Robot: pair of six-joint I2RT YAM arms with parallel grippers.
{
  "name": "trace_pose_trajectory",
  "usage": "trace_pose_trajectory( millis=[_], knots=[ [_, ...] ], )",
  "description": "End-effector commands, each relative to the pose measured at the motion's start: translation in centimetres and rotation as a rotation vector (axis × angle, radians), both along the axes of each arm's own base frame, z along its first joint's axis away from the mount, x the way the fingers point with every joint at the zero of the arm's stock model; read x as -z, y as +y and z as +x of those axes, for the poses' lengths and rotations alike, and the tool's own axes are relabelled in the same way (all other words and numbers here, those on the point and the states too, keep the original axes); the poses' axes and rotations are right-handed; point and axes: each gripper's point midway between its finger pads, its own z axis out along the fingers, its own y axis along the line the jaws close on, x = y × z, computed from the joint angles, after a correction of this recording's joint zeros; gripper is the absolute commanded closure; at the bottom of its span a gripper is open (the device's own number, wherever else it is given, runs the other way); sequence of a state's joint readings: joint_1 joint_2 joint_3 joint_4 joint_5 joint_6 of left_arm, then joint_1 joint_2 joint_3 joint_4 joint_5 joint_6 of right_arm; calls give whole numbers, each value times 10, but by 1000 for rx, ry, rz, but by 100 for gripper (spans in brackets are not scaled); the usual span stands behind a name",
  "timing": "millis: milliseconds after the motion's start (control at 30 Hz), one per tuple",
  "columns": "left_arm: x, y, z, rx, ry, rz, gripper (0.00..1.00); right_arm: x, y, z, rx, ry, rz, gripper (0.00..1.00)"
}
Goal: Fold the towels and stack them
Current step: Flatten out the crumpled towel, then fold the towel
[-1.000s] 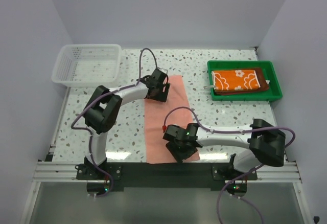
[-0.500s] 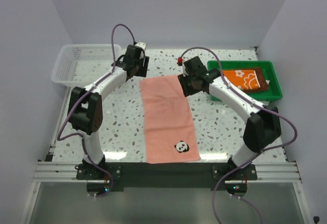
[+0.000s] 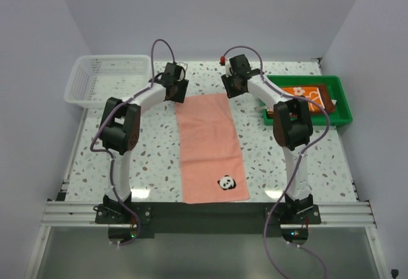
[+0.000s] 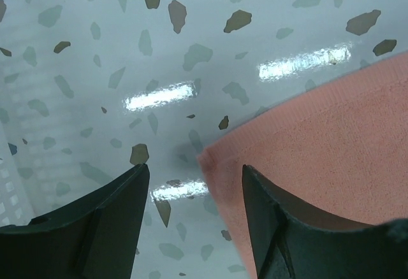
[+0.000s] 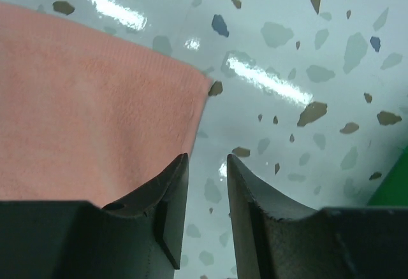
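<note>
Top view: salmon towel (image 3: 210,145) lies flat and unfolded mid-table, panda patch at the near end; left gripper (image 3: 174,90) is over its far-left corner and right gripper (image 3: 231,86) at the far-right one, so the step looks like taking both far corners for the first fold; orange flowered towel (image 3: 305,94) sits folded in the green tray (image 3: 341,118), partly hidden by the right arm, what's under it unclear. Left wrist: fingers (image 4: 290,228) wide apart, corner between them, nothing gripped; next needs lowering and closing. Right wrist: fingers (image 5: 159,209) at a narrow gap, empty, corner just ahead of the tips; probably must open first; height above table can't tell
</note>
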State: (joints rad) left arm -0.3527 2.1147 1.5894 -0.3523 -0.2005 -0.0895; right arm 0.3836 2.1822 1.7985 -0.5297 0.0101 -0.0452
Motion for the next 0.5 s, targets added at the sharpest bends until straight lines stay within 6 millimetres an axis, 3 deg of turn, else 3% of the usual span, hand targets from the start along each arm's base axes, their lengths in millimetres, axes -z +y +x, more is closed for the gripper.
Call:
trace_pose_trajectory(
  millis=[0, 67, 100, 167, 467],
  knots=[
    [-25, 1, 26, -14, -100, -27, 34, -12, 13, 36, -44, -85, 53, 64],
    [-26, -1, 27, -14, -114, -41, 33, -12, 17, 45, -55, -98, 57, 62],
    [-26, 0, 27, -17, -114, -42, 33, 0, 19, 46, -60, -75, 57, 61],
    [-26, -1, 28, -19, -114, -50, 33, 2, 24, 52, -71, -74, 73, 60],
    [-13, -1, 25, -17, -76, -55, 31, 34, 26, 52, -82, -9, 52, 60]
  ],
)
